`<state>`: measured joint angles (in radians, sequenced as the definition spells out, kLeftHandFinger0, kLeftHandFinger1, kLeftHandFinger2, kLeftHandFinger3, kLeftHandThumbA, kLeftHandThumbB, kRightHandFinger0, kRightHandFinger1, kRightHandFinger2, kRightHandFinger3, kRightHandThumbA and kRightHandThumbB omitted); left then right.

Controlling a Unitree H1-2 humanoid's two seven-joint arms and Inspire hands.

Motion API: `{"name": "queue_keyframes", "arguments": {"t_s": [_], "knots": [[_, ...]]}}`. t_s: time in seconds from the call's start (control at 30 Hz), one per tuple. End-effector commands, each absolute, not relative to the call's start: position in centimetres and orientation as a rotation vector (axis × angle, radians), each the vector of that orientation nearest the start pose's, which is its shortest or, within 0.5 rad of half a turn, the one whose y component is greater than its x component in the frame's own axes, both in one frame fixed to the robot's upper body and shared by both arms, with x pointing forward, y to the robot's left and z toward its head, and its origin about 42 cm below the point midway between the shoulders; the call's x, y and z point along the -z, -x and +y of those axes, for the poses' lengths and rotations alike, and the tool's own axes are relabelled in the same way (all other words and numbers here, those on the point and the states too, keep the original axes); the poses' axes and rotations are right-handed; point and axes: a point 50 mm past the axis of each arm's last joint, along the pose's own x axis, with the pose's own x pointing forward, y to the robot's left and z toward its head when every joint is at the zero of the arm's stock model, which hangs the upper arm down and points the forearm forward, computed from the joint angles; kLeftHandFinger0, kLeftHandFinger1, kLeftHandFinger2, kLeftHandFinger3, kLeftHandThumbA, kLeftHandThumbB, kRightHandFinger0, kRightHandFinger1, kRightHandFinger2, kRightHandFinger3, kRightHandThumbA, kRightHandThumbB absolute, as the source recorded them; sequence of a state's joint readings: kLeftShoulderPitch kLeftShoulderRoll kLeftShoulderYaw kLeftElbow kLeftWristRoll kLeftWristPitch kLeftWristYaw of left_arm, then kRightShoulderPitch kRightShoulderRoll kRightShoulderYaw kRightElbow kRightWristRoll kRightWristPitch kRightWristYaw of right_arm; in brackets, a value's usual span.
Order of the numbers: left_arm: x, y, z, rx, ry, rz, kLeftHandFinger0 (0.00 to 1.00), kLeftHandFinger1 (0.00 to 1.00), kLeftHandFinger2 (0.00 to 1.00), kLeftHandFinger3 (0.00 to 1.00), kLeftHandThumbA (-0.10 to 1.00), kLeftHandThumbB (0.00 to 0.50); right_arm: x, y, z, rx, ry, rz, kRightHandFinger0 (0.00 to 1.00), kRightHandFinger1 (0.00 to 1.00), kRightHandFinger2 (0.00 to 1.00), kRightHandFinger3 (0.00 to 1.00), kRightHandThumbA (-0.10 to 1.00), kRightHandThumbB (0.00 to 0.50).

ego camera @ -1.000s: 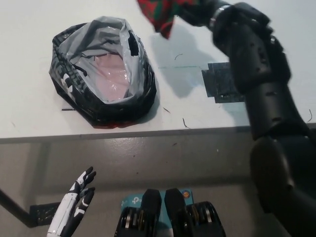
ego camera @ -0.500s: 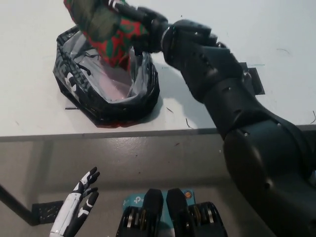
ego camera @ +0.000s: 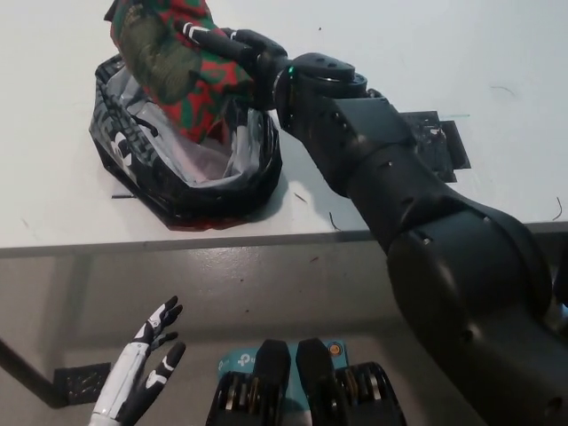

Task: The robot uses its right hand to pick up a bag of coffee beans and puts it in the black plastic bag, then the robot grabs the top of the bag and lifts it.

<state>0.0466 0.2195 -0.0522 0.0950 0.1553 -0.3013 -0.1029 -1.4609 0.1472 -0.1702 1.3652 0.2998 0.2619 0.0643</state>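
Note:
The coffee bean bag (ego camera: 182,75), red with green patterning and an olive label, hangs tilted over the mouth of the black plastic bag (ego camera: 177,191), its lower end dipping inside. My black right hand (ego camera: 238,51) is shut on the coffee bag's right side, the arm reaching across the table from the lower right. The plastic bag sits open on the white table (ego camera: 444,53), its grey-pink lining showing. My white left hand (ego camera: 142,368) rests below the table edge at the lower left, fingers spread.
A patch of dark tape (ego camera: 439,142) lies on the table right of my arm. The table's front edge (ego camera: 89,246) runs across the middle of the picture, with grey floor below it.
My right hand has carried the coffee bag leftward from the table's upper middle to above the plastic bag and lowered it into the opening. The left hand has barely moved.

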Motion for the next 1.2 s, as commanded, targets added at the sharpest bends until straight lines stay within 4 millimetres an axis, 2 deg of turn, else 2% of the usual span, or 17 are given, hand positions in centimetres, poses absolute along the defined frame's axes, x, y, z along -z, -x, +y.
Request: {"name": "queue_keyframes", "arguments": {"t_s": [0.0, 0.1, 0.23, 0.27, 0.33, 0.37, 0.43, 0.47, 0.5, 0.63, 0.67, 0.7, 0.73, 0.8, 0.97, 1.1, 1.17], "knots": [[-9.4, -27.1, 26.5, 0.236, -0.407, -0.2, 0.91, 1.0, 1.0, 1.0, 0.92, 0.185, -42.7, -55.6, 4.2, -0.503, -0.164, 0.059, 0.0, 0.29, 0.69, 1.0, -0.1, 0.215], [-9.3, -27.1, 26.4, 0.245, -0.404, -0.2, 0.91, 1.0, 1.0, 1.0, 0.92, 0.193, -42.9, -55.3, 4.8, -0.507, -0.122, 0.044, 0.0, 0.23, 0.61, 1.0, -0.1, 0.196], [-9.3, -27.1, 26.2, 0.248, -0.407, -0.204, 0.91, 1.0, 1.0, 1.0, 0.92, 0.194, -42.6, -55.1, 5.4, -0.5, -0.075, 0.039, 0.0, 0.28, 0.67, 0.95, -0.1, 0.195], [-9.4, -27.2, 26.2, 0.249, -0.409, -0.204, 0.91, 1.0, 1.0, 1.0, 0.92, 0.195, -42.5, -55.0, 5.6, -0.499, -0.064, 0.038, 0.0, 0.28, 0.68, 1.0, -0.1, 0.181], [-9.6, -27.1, 26.1, 0.251, -0.41, -0.2, 0.91, 1.0, 1.0, 1.0, 0.93, 0.198, -42.2, -55.0, 5.6, -0.498, -0.052, 0.038, 0.0, 0.28, 0.7, 0.92, -0.1, 0.177], [-9.7, -27.2, 26.1, 0.254, -0.41, -0.199, 0.92, 1.0, 1.0, 1.0, 0.92, 0.193, -42.1, -55.0, 5.6, -0.494, -0.041, 0.036, 0.0, 0.29, 0.72, 0.72, -0.1, 0.176], [-9.8, -27.3, 26.1, 0.257, -0.411, -0.201, 0.92, 1.0, 1.0, 1.0, 0.92, 0.194, -42.1, -55.0, 5.5, -0.488, -0.035, 0.038, 0.0, 0.3, 0.73, 0.65, -0.1, 0.176], [-10.0, -27.5, 26.1, 0.259, -0.411, -0.205, 0.92, 1.0, 1.0, 1.0, 0.92, 0.2, -42.0, -55.1, 5.3, -0.477, -0.021, 0.039, 0.0, 0.32, 0.77, 0.44, -0.1, 0.178], [-10.1, -27.5, 26.1, 0.259, -0.411, -0.206, 0.92, 1.0, 1.0, 1.0, 0.92, 0.201, -41.9, -55.2, 5.2, -0.473, -0.014, 0.038, 0.0, 0.35, 0.8, 0.37, -0.1, 0.178], [-10.3, -27.8, 26.1, 0.26, -0.406, -0.211, 0.92, 1.0, 1.0, 1.0, 0.92, 0.204, -41.9, -55.4, 4.8, -0.445, 0.091, 0.032, 0.08, 0.46, 0.82, 0.44, -0.1, 0.214], [-10.3, -27.8, 26.1, 0.26, -0.405, -0.212, 0.92, 1.0, 1.0, 1.0, 0.92, 0.206, -41.8, -55.4, 4.7, -0.452, 0.103, 0.033, 0.21, 0.59, 0.94, 0.63, -0.09, 0.228], [-10.3, -27.9, 26.1, 0.259, -0.405, -0.213, 0.92, 1.0, 1.0, 1.0, 0.92, 0.207, -41.7, -55.5, 4.6, -0.46, 0.106, 0.041, 0.37, 0.76, 1.0, 0.78, -0.02, 0.345], [-10.3, -27.9, 26.1, 0.259, -0.403, -0.214, 0.92, 1.0, 1.0, 1.0, 0.91, 0.203, -41.6, -55.5, 4.4, -0.472, 0.127, 0.05, 0.67, 1.0, 1.0, 1.0, 0.12, 0.311], [-10.4, -27.9, 26.1, 0.257, -0.401, -0.212, 0.92, 1.0, 1.0, 1.0, 0.91, 0.21, -41.0, -55.7, 4.0, -0.488, 0.163, 0.072, 1.0, 1.0, 1.0, 1.0, 0.16, 0.36], [-10.5, -28.0, 26.1, 0.254, -0.405, -0.21, 0.92, 1.0, 1.0, 1.0, 0.91, 0.201, -40.4, -55.9, 3.5, -0.432, 0.122, 0.081, 1.0, 1.0, 1.0, 1.0, 0.1, 0.276], [-10.6, -28.2, 26.2, 0.255, -0.416, -0.216, 0.92, 1.0, 1.0, 1.0, 0.92, 0.208, -40.6, -56.2, 2.9, -0.412, 0.093, 0.066, 1.0, 1.0, 1.0, 1.0, 0.11, 0.268], [-10.5, -28.3, 26.2, 0.256, -0.406, -0.212, 0.93, 1.0, 1.0, 1.0, 0.92, 0.214, -40.7, -56.3, 2.6, -0.428, 0.107, 0.065, 1.0, 1.0, 1.0, 1.0, 0.23, 0.278]]}}
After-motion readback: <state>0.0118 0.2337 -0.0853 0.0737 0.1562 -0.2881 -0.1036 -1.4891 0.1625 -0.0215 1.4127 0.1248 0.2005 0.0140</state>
